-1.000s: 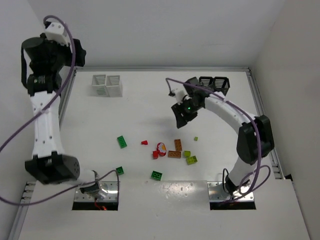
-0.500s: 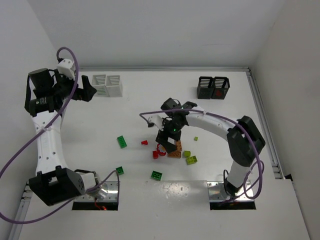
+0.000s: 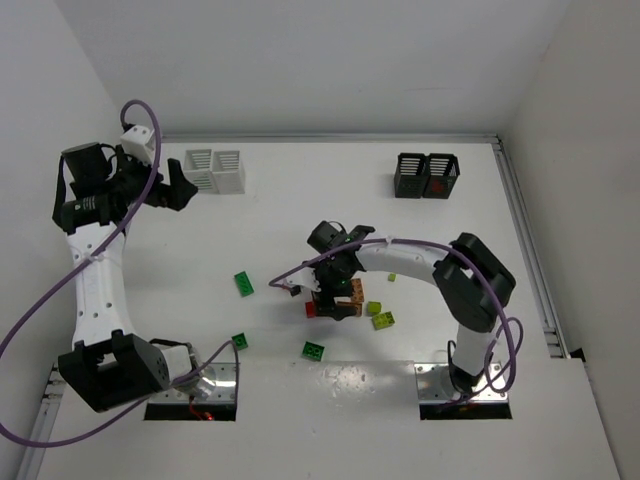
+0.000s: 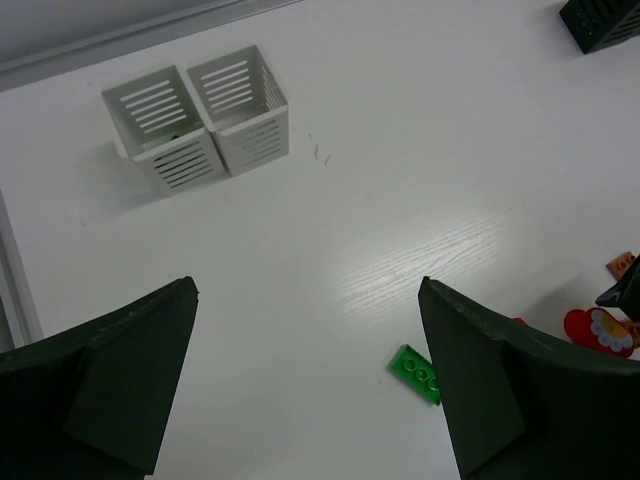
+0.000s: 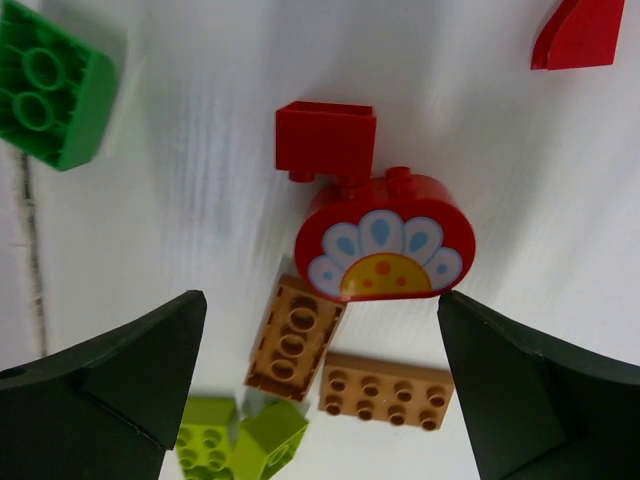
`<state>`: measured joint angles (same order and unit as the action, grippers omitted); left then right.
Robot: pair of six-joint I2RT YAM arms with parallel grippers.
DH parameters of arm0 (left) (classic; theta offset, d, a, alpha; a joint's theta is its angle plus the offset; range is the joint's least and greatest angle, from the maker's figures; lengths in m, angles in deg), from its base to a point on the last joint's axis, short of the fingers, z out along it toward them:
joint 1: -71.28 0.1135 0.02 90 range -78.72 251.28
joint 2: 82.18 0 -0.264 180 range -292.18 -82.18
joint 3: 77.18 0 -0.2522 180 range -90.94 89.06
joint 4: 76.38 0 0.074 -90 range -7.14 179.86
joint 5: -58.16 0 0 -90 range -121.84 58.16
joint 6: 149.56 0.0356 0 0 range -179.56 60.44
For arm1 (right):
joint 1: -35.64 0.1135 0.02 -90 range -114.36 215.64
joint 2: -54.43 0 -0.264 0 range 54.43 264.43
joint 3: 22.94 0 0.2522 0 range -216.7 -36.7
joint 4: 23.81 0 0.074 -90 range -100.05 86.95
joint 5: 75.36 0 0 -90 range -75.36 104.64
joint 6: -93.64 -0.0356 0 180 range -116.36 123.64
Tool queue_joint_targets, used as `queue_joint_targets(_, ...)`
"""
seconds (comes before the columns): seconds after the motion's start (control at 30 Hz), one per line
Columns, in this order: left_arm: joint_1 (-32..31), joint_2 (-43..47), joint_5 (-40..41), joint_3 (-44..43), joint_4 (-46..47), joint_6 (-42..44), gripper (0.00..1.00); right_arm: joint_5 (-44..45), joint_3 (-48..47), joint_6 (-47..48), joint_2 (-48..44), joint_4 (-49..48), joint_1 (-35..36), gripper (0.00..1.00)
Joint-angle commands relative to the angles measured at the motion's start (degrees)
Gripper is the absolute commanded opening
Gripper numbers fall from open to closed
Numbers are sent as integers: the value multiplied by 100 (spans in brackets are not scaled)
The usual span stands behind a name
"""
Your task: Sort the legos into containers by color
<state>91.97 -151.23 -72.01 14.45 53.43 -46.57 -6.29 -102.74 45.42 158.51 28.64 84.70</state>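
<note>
The legos lie in the middle of the table. My right gripper (image 3: 335,292) hangs open low over their cluster, holding nothing. In the right wrist view a red half-round brick with a flower print (image 5: 385,240), a small red brick (image 5: 325,140) and two orange-brown bricks (image 5: 295,335) (image 5: 385,392) lie between its fingers (image 5: 110,385), with lime bricks (image 5: 240,440) beside them. My left gripper (image 3: 183,190) is open and empty, high near the white containers (image 3: 215,170) (image 4: 195,120). A dark green brick (image 4: 415,370) lies below it. The black containers (image 3: 428,175) stand at the back right.
More dark green bricks lie at the left (image 3: 244,284) and near the front (image 3: 239,341) (image 3: 314,350). A red slope piece (image 5: 580,35) and a green brick (image 5: 50,85) lie at the cluster's edges. Something red shows in the right black bin (image 3: 437,187). Metal rails edge the table.
My right arm swung from beside the black containers down to the brick cluster and its jaws opened. My left arm dropped forward toward the white containers and opened too.
</note>
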Motion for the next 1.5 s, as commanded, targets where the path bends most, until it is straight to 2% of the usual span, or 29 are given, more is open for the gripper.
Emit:
queue_joint_targets(0.0, 67, 138, -167, -1, 100, 141, 99, 150, -146, 427, 227, -345, 69, 100)
queue_joint_targets(0.47, 67, 138, -62, 166, 100, 300, 99, 344, -621, 384, 790, -574, 227, 100)
queue_joint_targets(0.67, 120, 138, -62, 219, 153, 300, 99, 344, -884, 384, 992, -319, 280, 100)
queue_joint_targets(0.87, 120, 138, -62, 219, 153, 300, 99, 344, -946, 384, 1106, -47, 280, 79)
queue_joint_targets(0.9, 120, 138, -62, 219, 153, 300, 99, 344, -946, 384, 1106, -47, 280, 72)
queue_joint_targets(1.0, 120, 138, -62, 219, 206, 300, 99, 344, -894, 384, 1046, -47, 280, 61)
queue_joint_targets(1.03, 120, 138, -62, 219, 206, 300, 99, 344, -893, 314, 1045, -47, 280, 54)
queue_joint_targets(1.13, 120, 138, -115, 271, 259, 300, 99, 344, -840, 173, 739, 6, 280, 43)
queue_joint_targets(1.3, 120, 191, -115, 491, 443, 300, 99, 273, -840, -563, -70, 68, 96, 38)
queue_joint_targets(1.47, 120, 244, -228, 605, 627, 168, 99, 651, -840, -1373, -1037, -170, -142, 36)
